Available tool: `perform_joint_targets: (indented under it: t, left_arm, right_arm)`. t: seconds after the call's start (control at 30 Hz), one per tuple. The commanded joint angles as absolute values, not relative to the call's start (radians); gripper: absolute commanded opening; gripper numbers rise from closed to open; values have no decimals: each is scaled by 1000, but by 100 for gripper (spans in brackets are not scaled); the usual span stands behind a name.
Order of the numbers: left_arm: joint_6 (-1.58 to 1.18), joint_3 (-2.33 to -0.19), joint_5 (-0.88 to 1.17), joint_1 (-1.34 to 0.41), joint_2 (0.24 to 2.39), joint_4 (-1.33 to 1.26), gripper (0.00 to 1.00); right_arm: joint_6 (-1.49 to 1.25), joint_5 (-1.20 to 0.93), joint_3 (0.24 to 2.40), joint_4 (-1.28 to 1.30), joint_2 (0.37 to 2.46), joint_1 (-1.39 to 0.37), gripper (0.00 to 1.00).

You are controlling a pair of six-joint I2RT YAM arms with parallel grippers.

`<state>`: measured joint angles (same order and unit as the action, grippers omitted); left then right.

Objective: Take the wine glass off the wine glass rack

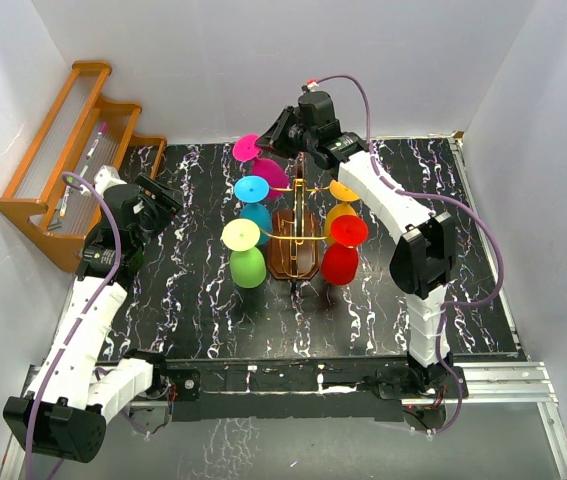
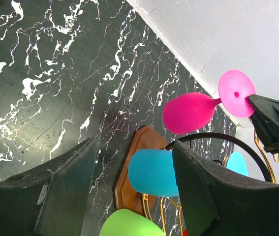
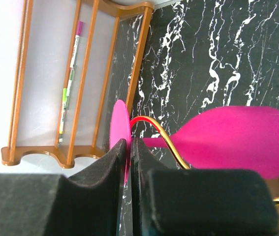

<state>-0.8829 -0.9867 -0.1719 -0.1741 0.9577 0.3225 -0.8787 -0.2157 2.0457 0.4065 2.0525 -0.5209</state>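
Rack (image 1: 298,262) stands mid-table (image 1: 463,300), with other coloured glasses (image 1: 341,262) hanging on it. Pink glass (image 1: 271,172) sits tilted at the rack's far left. Its stem is clear of the wire curl (image 3: 161,133), so it is already off. Right gripper (image 3: 129,147) is pinched on the glass's foot. Left gripper (image 1: 163,195) is spread and empty, left of the rack. The glass is drawn clear.

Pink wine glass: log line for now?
right end effector shut on pink wine glass foot | glass tilted at wine glass rack | left end effector open
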Motion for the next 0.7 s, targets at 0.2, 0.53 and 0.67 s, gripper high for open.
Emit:
perform_joint_targets:
  t: [0.2, 0.53, 0.67]
  left_arm:
    - [-885, -983, -161, -176, 941, 327, 61]
    - [-887, -994, -156, -176, 943, 333, 61]
    - [-883, -1001, -155, -176, 947, 333, 61]
  right_arm:
    - [-907, -207, 1965, 266, 1940, -524, 8]
    - [-1013, -210, 1801, 58, 1868, -502, 8]
    - [-1037, -219, 1798, 17, 1887, -496, 8]
